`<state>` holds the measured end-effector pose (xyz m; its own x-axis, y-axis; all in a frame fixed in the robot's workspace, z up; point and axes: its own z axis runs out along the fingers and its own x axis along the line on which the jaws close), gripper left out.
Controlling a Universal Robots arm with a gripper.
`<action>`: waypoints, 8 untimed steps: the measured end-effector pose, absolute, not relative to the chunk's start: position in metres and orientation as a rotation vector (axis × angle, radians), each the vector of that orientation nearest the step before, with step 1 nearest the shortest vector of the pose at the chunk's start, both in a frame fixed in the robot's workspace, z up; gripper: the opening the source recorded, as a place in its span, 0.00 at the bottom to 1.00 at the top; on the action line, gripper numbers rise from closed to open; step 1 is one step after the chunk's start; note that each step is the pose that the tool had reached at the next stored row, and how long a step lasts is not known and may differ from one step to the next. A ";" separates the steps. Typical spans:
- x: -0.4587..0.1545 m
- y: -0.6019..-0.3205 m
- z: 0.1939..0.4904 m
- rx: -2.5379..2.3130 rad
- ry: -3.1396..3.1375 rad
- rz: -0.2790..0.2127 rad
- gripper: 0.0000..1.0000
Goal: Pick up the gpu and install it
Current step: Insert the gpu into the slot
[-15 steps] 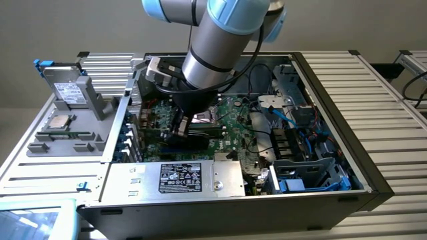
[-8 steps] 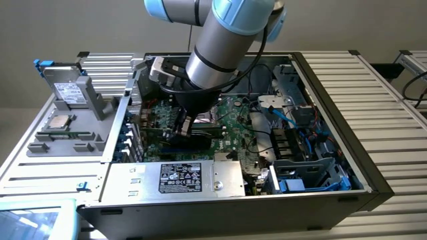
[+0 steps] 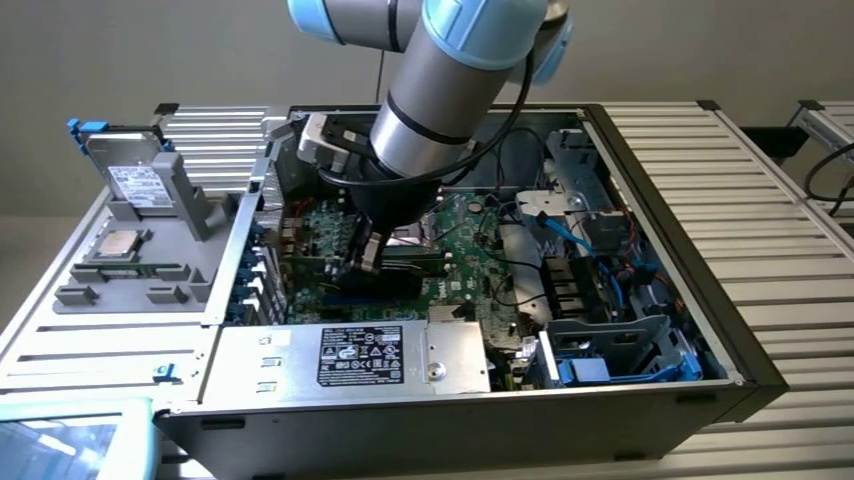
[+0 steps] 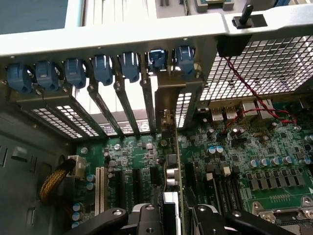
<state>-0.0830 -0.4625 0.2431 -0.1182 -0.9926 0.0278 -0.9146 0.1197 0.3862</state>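
Inside the open computer case (image 3: 747, 330), my gripper (image 3: 368, 252) reaches down over the green motherboard (image 3: 461, 245). In the wrist view the gpu (image 4: 172, 178) stands on edge between my fingers (image 4: 147, 218), and my gripper (image 4: 172, 216) is shut on it. Its thin green board runs from the gripper towards the rear slot openings, and its metal bracket (image 4: 182, 105) lies against the case's back wall under a blue clip (image 4: 185, 58). The card's lower edge is down at an expansion slot on the motherboard (image 4: 132, 161). The gpu (image 3: 416, 264) shows as a dark strip beside the gripper.
A row of blue slot clips (image 4: 73, 71) and metal slot covers (image 4: 100, 105) lines the rear wall. Red wires (image 4: 247, 88) cross a perforated grille. The power supply (image 3: 354, 355) sits along the case's near edge, drive cages and blue cables (image 3: 627, 300) on the exterior view's right. A grey fixture (image 3: 127, 250) stands outside.
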 end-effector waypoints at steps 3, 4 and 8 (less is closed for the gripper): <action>-0.083 -0.465 0.243 1.879 -2.116 -0.398 0.28; -0.083 -0.466 0.243 1.881 -2.114 -0.397 0.28; -0.083 -0.467 0.243 1.884 -2.111 -0.397 0.28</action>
<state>-0.0830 -0.4672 0.2432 -0.1078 -0.9938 0.0280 -0.9158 0.1102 0.3862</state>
